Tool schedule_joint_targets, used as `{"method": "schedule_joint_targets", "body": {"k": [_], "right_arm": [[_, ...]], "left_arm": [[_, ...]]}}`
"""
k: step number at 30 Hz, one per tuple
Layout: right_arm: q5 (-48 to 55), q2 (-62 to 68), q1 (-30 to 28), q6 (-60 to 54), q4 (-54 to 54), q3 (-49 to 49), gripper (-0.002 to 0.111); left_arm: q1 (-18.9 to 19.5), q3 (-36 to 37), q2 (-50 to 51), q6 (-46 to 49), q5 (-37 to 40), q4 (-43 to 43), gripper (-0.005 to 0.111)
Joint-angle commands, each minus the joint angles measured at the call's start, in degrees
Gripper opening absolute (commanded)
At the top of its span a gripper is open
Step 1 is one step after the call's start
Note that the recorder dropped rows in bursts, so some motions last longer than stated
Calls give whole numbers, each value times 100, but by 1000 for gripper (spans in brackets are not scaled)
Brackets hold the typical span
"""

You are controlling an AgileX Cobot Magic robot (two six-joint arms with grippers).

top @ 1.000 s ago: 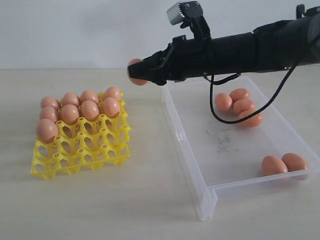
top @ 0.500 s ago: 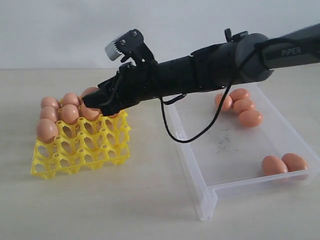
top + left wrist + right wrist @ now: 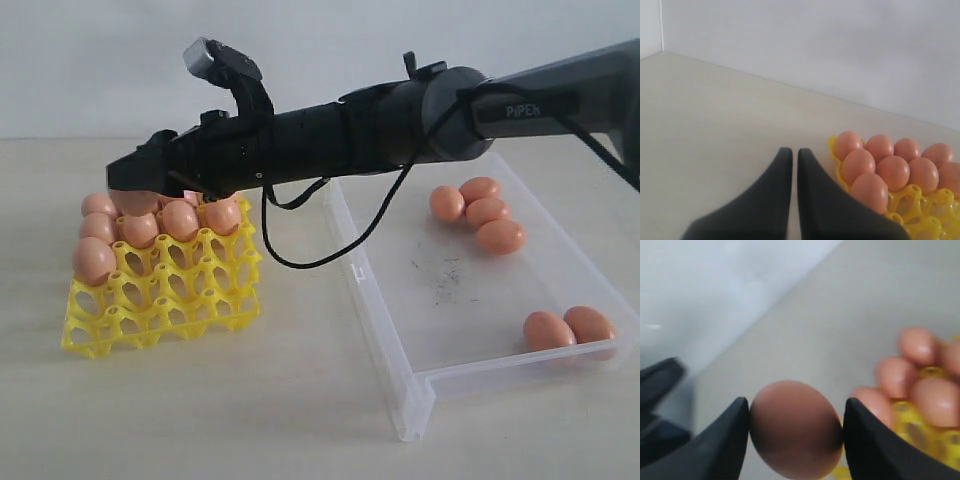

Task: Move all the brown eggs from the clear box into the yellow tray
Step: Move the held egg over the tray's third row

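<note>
My right gripper [image 3: 133, 188] has reached across and hangs over the back left of the yellow tray [image 3: 160, 310]. It is shut on one brown egg [image 3: 796, 427], which its two black fingers hold by the sides. Several brown eggs [image 3: 180, 220] fill the tray's back rows and one cup on its left side. The clear box [image 3: 400, 330] on the right holds four eggs [image 3: 485, 212] at its far end and two eggs [image 3: 565, 328] near its front right corner. My left gripper [image 3: 791, 152] is shut on nothing, well above the table beside the tray [image 3: 920, 200].
The right arm's black forearm [image 3: 330, 140] and its cable [image 3: 300, 255] stretch over the gap between box and tray. The tray's front rows [image 3: 150, 295] are open cups. A dark blurred shape [image 3: 657, 382] sits to the left of the held egg in the right wrist view.
The right arm has swung left with the egg, from above the box's left wall to over the tray's back left. The eggs in the box and tray have not moved.
</note>
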Motion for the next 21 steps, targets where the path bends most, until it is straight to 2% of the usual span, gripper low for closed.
{"method": "schedule_joint_targets", "body": {"k": [1,4,8,11,16,21], "right_arm": [[2275,-74,-108,654,-228,-64,0],[2026,-238,-108,1275,-1826,-87,0],[401,-608,-96,2810,-4493,-87,0],[-874,-813,-96,3607,-5511,26,0],[-2981,-866,42,3439,-5109,363,0],[-6092,-856,562,3299,-4932,889,0]], "left_arm": [[-16,19,-46,-8,-2,22,4],[-16,19,-46,-8,-2,22,4],[-16,19,-46,-8,-2,22,4],[-16,19,-46,-8,10,22,4],[-16,19,-46,-8,-1,22,4],[-16,19,-46,-8,-13,22,4]]}}
